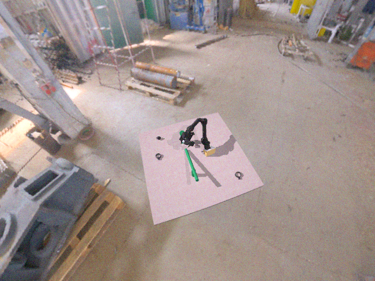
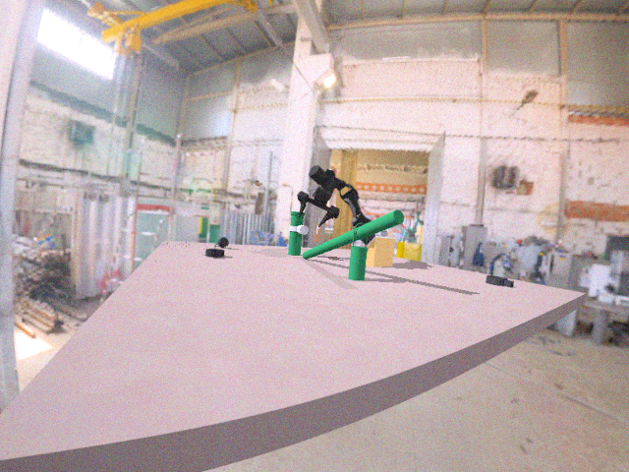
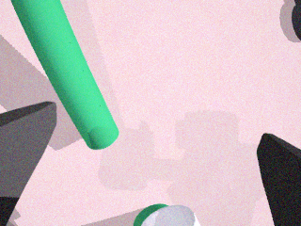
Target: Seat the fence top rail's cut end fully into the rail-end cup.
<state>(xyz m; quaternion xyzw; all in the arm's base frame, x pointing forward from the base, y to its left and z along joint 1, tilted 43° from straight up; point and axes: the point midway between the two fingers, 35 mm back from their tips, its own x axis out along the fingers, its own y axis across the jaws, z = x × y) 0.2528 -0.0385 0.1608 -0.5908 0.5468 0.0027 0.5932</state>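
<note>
The green rail (image 1: 191, 163) (image 2: 350, 236) (image 3: 66, 71) slants through the pale loop cap (image 2: 359, 244) on the short green post (image 2: 357, 264). Its cut end is low, near the foot of the big green post (image 2: 294, 246), outside any cup. The pale rail-end cup (image 2: 303, 229) (image 3: 174, 217) hangs on the white band, a little below the post's top; in the wrist view it is cropped by the bottom edge. My gripper (image 1: 187, 143) (image 2: 311, 218) (image 3: 161, 128) is wide open and empty, above the cup and the rail's cut end. No finger touches the rail in the wrist view.
A yellow block (image 1: 209, 151) (image 2: 380, 252) stands by the arm's base. Small black ring-shaped parts (image 1: 158, 156) (image 1: 238, 174) (image 2: 214, 252) (image 2: 499, 280) lie on the pink table (image 1: 169, 199) (image 2: 254, 345), left and right of the rail.
</note>
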